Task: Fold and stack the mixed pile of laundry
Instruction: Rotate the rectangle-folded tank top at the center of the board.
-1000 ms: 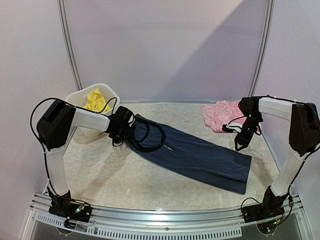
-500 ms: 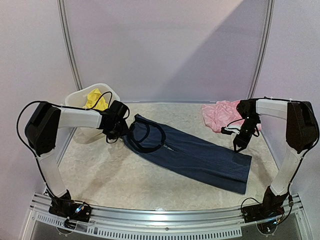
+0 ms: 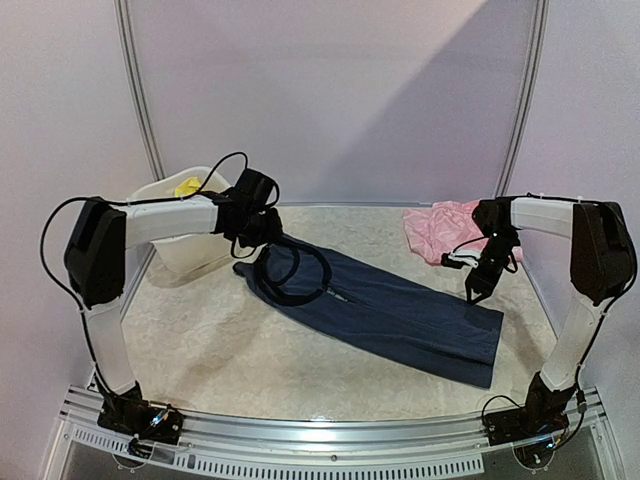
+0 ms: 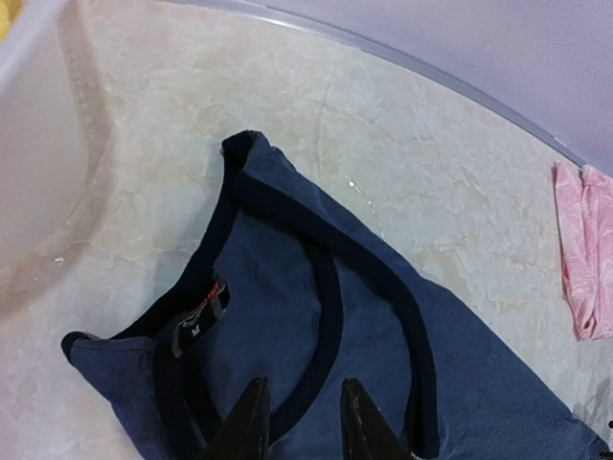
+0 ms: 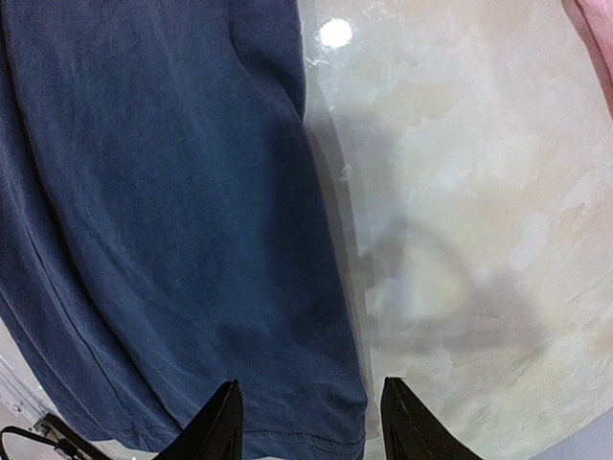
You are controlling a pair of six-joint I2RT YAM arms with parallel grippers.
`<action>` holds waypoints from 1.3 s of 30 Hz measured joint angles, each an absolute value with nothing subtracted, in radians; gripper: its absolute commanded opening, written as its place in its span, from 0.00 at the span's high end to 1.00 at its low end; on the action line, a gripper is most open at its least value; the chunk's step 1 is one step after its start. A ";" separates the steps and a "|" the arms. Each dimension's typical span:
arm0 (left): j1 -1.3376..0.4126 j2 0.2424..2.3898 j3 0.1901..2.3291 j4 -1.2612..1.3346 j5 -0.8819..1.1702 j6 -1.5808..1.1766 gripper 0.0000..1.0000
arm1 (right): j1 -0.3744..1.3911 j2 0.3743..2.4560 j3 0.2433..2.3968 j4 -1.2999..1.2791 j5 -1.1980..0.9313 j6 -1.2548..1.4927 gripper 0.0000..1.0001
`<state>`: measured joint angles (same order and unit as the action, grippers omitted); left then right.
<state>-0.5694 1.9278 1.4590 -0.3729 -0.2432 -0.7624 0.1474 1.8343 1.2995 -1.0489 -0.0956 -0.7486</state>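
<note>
Pale lilac walls [image 3: 330,90] and 2 metal poles [image 3: 138,90] enclose a beige marbled table [image 3: 200,340].

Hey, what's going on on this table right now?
Two robot arms are working on laundry. A navy top lies spread out. The left gripper hovers open over its neckline, the right gripper open near its hem; neither holds anything. A pink piece lies at the far right, and a yellow piece sits in the tub.

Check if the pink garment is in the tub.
No: the pink garment lies on the table, across from the white tub.
</note>
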 measured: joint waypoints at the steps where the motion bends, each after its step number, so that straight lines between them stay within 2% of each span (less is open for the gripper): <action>1: -0.569 1.952 1.483 -0.371 -0.237 -0.764 0.74 | 0.147 1.837 1.301 -1.048 -0.097 -0.749 0.50; 9: -0.569 2.194 1.582 -0.390 -0.192 -0.824 0.73 | 0.147 1.838 1.302 -1.047 -0.108 -0.746 0.50; 15: -0.562 2.257 1.654 -0.429 -0.174 -0.877 0.68 | 0.147 1.838 1.302 -1.047 -0.109 -0.746 0.50; 28: -0.531 2.493 1.997 -0.409 0.037 -1.025 0.68 | 0.147 1.835 1.285 -1.052 -0.113 -0.754 0.50; 39: -0.503 2.652 2.298 -0.537 0.082 -1.013 0.69 | 0.147 1.815 1.278 -1.065 -0.122 -0.761 0.49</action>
